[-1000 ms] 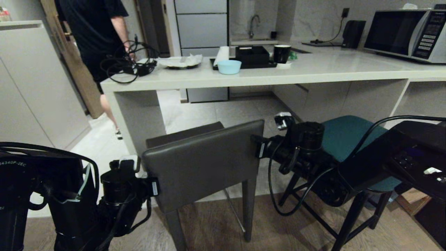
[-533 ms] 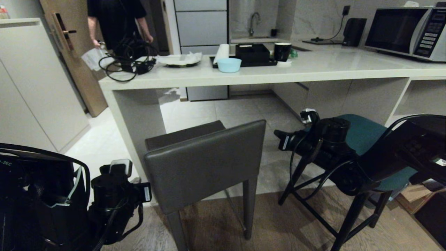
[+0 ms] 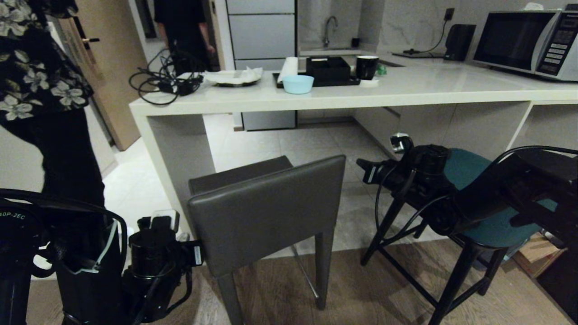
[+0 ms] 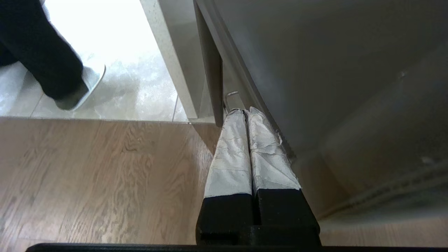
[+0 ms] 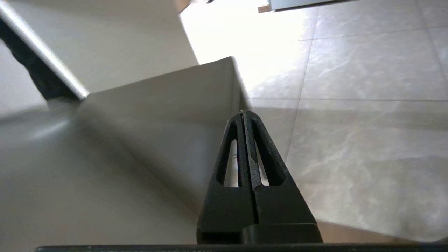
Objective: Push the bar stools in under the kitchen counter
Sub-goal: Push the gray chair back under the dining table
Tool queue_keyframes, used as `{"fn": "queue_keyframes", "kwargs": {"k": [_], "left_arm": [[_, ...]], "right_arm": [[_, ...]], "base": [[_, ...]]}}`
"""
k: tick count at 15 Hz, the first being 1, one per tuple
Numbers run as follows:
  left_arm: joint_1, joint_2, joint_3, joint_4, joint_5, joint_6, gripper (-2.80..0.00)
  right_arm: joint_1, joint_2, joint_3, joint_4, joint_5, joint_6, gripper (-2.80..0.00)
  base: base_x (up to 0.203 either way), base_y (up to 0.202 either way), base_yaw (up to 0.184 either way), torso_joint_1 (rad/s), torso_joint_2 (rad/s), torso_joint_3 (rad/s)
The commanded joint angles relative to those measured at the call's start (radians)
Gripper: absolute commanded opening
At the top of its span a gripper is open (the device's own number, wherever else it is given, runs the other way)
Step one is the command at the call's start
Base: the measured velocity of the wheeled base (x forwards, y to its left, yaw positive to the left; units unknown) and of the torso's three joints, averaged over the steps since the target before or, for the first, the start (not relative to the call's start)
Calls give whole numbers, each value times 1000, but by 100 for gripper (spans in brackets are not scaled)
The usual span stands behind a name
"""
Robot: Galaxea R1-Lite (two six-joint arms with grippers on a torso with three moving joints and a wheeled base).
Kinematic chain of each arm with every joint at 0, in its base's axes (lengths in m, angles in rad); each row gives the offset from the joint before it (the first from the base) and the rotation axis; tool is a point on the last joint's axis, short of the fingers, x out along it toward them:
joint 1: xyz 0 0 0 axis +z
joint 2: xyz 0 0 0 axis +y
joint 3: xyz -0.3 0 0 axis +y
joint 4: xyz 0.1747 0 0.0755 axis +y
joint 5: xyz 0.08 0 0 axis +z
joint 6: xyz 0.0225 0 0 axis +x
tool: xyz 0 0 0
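The dark grey bar stool [image 3: 266, 212] stands in front of the white kitchen counter [image 3: 406, 92], its seat partly under the slab's left end. To its right is the teal bar stool [image 3: 469, 171] on thin black legs, largely covered by my right arm. My left gripper [image 3: 195, 253] is shut and sits against the left edge of the grey stool's back [image 4: 332, 87], its taped fingers [image 4: 231, 150] pressed together. My right gripper [image 3: 363, 169] is shut and hangs a little right of the grey back [image 5: 140, 140], apart from it.
A person in a floral top [image 3: 40, 81] stands close at the left, with a slippered foot [image 4: 77, 91] near my left gripper. Another person in black [image 3: 183, 27] is at the back. Cables [image 3: 165, 83], a blue bowl [image 3: 298, 84], a mug [image 3: 365, 67] and a microwave [image 3: 524, 40] sit on the counter.
My right gripper has drawn away to the right from the grey stool's back edge. The person in black has walked to the back, and a person in a floral top has come in at the left.
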Motion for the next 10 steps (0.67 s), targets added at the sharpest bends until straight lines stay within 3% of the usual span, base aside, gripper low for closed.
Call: {"fn": "queue_keyframes", "kwargs": {"k": [1,6,8,10], "left_arm": [[-8,10,8,-9,24,-22,-280],[-4,-5,47,-9,36,-47,-280],[-7,-2,70,-9,36,-76,-280],[-23,5,72,-9,48,-95,-280]], "right_arm": [[-10,120,-183,54,11,0,-280],[-20,343,-730,350,59,-1,-280],[-9,417,-784,411,112,-2,-280],[27,435,-757,375,74,-1,-280]], "base": [[0,0,0,0,0,0],[0,0,0,0,0,0],[0,0,0,0,0,0],[0,0,0,0,0,0]]}}
